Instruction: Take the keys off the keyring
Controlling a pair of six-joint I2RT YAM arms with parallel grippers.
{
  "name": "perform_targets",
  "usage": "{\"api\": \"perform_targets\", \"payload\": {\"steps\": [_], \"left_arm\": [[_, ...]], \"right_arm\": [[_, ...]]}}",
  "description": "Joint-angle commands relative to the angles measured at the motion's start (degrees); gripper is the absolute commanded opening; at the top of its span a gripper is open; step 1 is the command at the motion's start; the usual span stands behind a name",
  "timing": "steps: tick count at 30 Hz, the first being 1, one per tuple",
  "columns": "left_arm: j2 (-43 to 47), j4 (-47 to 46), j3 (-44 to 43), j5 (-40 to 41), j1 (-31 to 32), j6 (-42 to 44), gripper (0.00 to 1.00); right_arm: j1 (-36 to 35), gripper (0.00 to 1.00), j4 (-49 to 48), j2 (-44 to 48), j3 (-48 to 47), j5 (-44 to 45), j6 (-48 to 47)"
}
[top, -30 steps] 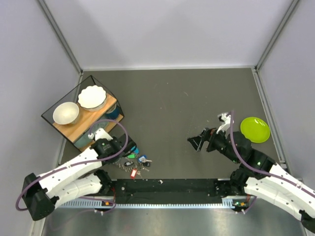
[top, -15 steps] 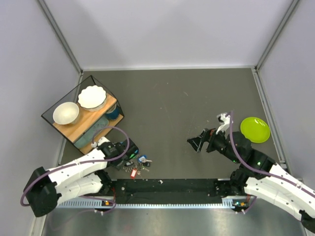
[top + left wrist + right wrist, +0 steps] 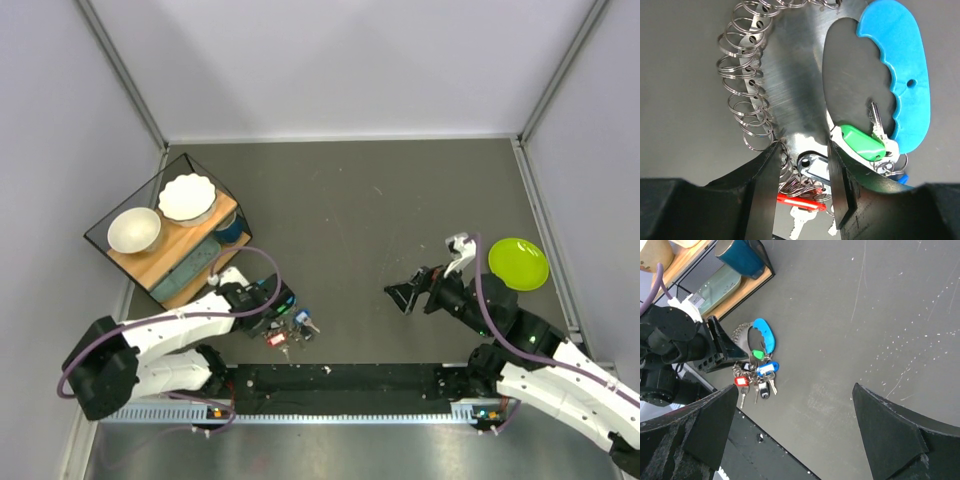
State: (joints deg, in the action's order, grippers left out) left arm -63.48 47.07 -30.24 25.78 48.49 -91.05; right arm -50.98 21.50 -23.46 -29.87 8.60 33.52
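Two claws, only the right released: left claw (image 3: 802, 152) partly closed on the keyring (image 3: 747, 107), keys (image 3: 862, 142) between and beside its fingers (image 3: 765, 185); right claw (image 3: 403, 294) spread wide, well apart from them

A robotics lab test cell: plain grey panel walls (image 3: 350, 60) in aluminium framing (image 3: 120, 70) box in a dark, scratched bench (image 3: 350, 200), with the white left arm (image 3: 170, 332) and right arm (image 3: 560, 385) bolted along its near edge. A few props sit about: a wooden shelf (image 3: 172, 243) of bowls (image 3: 133, 230) beyond the left pincer (image 3: 289, 300), a lime plate (image 3: 518, 263) near the right pincer (image 3: 405, 293)
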Motion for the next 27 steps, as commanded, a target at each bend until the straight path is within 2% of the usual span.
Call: {"api": "perform_targets", "payload": {"steps": [1,6,8,12,14,18,23,26,27], "left_arm": [[-4.19,-15.76,-0.69,-5.91,2.92,8.86,0.47],[-9.63,-26.22,-2.80,-8.63,7.31,16.94,0.47],[-10.87,-33.33,-3.16,-11.78,8.37,21.84,0.47],[-8.68,-38.89,-3.42,-13.74,8.90,27.31,0.51],[-5.00,-38.98,-3.25,-12.60,8.90,30.47,0.53],[0.63,-33.99,-2.63,-4.36,8.29,31.37,0.54],[3.89,-27.39,-1.49,-2.84,5.92,29.70,0.52],[3.81,-25.36,-0.70,-2.49,5.30,29.35,0.52],[3.81,-24.84,-0.70,-2.23,5.04,29.35,0.52]], "right_arm": [[-0.61,0.98,-1.11,0.26,-0.02,2.99,0.67],[-0.52,0.97,-1.46,0.35,1.39,5.99,2.95],[-0.52,0.97,-1.54,0.44,1.83,6.60,3.48],[-0.52,0.96,-1.89,0.17,2.27,7.13,4.01],[-0.52,0.95,-2.59,-0.18,2.62,7.31,4.10],[-0.52,0.93,-5.92,-2.81,3.67,6.17,3.49],[0.35,0.90,-11.30,-12.46,2.54,3.01,1.03],[3.95,0.88,-13.84,-22.12,-0.27,-4.80,0.58],[4.83,0.88,-14.89,-24.24,-0.80,-10.13,0.84]]}}
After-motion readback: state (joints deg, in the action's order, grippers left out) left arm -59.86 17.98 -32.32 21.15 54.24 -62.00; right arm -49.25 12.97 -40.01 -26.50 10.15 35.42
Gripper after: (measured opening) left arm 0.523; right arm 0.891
